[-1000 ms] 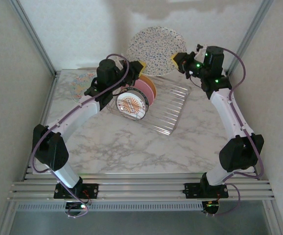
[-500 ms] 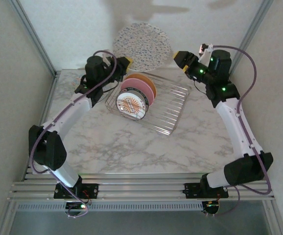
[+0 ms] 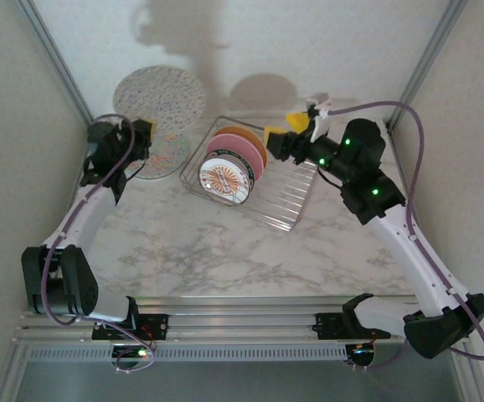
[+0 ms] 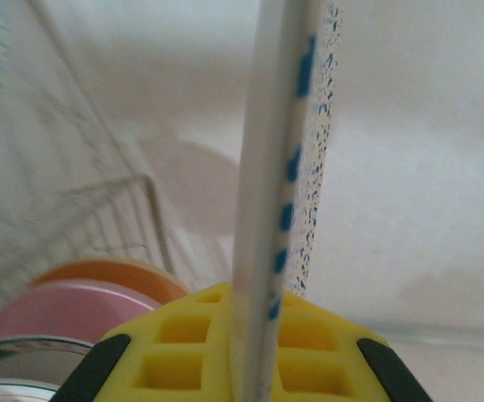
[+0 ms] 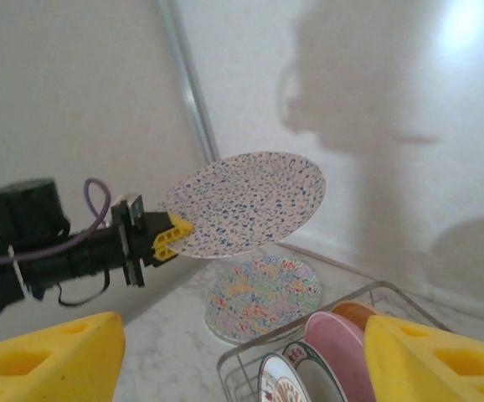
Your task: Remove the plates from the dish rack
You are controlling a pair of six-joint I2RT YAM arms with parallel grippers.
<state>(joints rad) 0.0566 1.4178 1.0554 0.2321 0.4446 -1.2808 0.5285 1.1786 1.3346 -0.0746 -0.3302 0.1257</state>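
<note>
My left gripper (image 3: 145, 127) is clenched on the rim of the white speckled plate (image 3: 160, 98). It holds the plate aloft at the desk's far left corner, above the mosaic plate (image 5: 263, 296) lying flat there. My right gripper (image 3: 285, 126) is released, jaws wide, over the far edge of the dish rack (image 3: 288, 199). The near half of the desk (image 3: 225, 251) is bare, and so is the rack's right part.

A second ago both my grippers were at the speckled plate's rim above the rack. Since then my right has let go and my left has swung the plate leftward.

The orange plate (image 3: 244, 134), pink plate (image 3: 239, 150) and sunburst plate (image 3: 225, 178) stand upright in the rack's left part. From above, the speckled plate and my left gripper cover part of the mosaic plate. My left wrist camera shows the rack only as a blur.
</note>
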